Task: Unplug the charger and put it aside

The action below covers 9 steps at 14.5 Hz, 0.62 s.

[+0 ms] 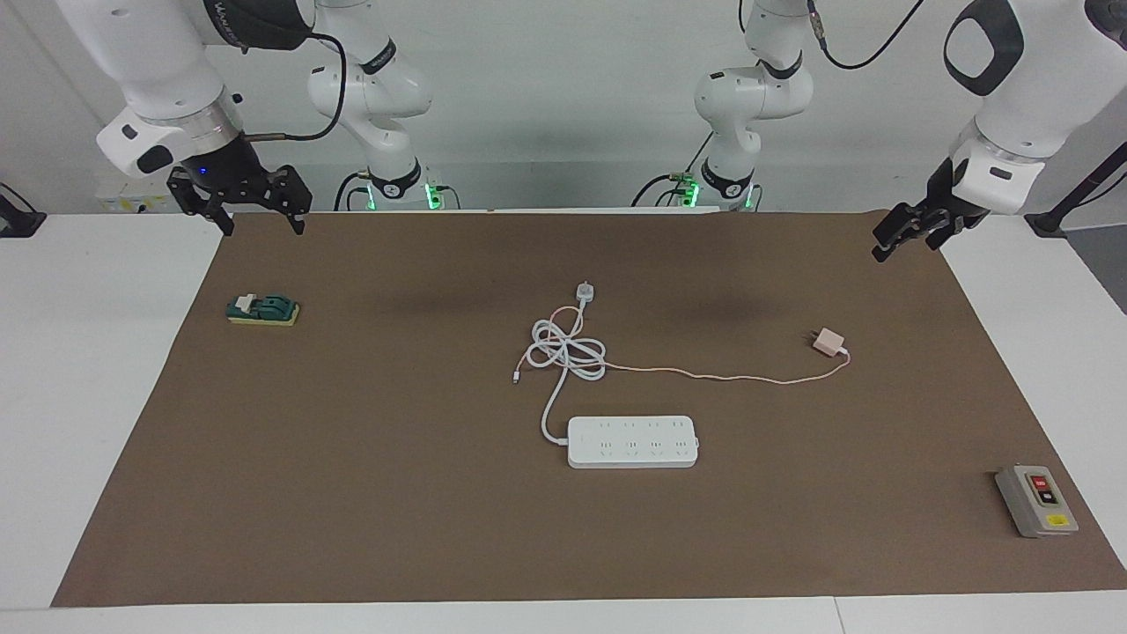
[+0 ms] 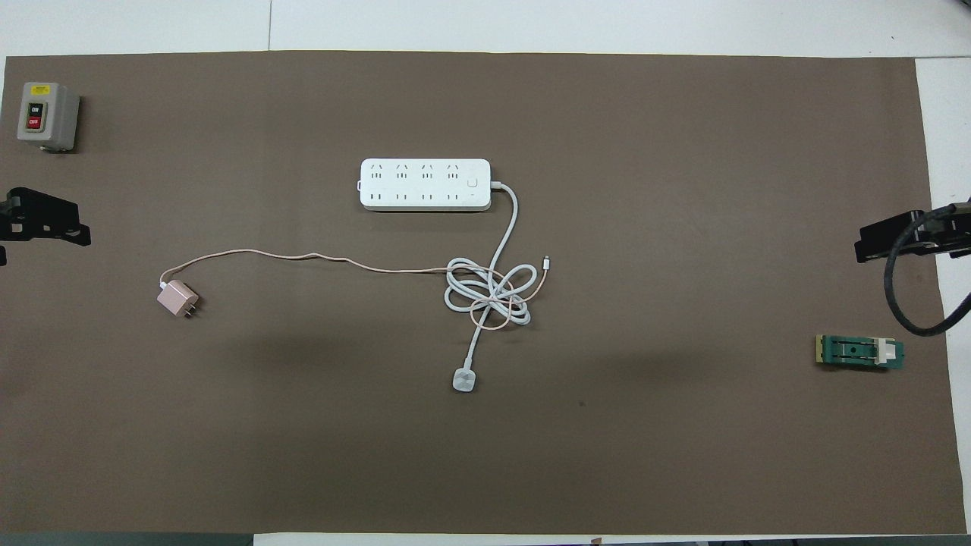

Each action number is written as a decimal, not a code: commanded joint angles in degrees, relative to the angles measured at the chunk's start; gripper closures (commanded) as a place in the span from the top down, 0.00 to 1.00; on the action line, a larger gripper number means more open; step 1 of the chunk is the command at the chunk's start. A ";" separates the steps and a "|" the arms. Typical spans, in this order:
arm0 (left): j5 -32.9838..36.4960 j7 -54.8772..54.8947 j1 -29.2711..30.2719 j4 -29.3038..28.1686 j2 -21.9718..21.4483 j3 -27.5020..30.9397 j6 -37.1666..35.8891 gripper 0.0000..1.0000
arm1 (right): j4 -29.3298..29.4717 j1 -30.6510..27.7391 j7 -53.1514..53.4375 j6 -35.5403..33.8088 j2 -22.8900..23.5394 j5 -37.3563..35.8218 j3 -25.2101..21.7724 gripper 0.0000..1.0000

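The pale-pink charger (image 1: 828, 342) lies loose on the brown mat toward the left arm's end, its prongs free; it also shows in the overhead view (image 2: 177, 297). Its thin pink cable (image 1: 731, 377) runs to the tangled white cord (image 1: 568, 352). The white power strip (image 1: 632, 441) lies mid-mat, farther from the robots, with no plug in its sockets. My left gripper (image 1: 891, 239) hangs in the air over the mat's edge at its own end, apart from the charger. My right gripper (image 1: 260, 220) is open and empty over the mat's edge at its end, waiting.
A white round plug (image 1: 585, 291) on the thick cord lies nearer to the robots than the coil. A grey on/off switch box (image 1: 1037, 500) stands at the left arm's end. A green and yellow device (image 1: 262, 310) lies at the right arm's end.
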 commanded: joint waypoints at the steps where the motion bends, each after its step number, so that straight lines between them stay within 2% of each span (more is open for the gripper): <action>1: 1.42 1.94 -0.90 -3.30 -2.29 0.51 0.29 1.00 | -0.70 -0.01 0.82 -0.20 -0.95 -0.24 0.32 1.00; 5: 1.07 7.90 -0.90 -2.86 -2.29 0.51 0.20 1.00 | -0.78 -0.01 0.82 -0.20 -0.95 -0.32 0.32 1.00; 9: 0.72 8.10 -2.13 -3.12 -2.29 0.51 1.43 1.00 | -0.70 -0.01 0.73 -0.20 -0.95 -0.32 0.32 1.00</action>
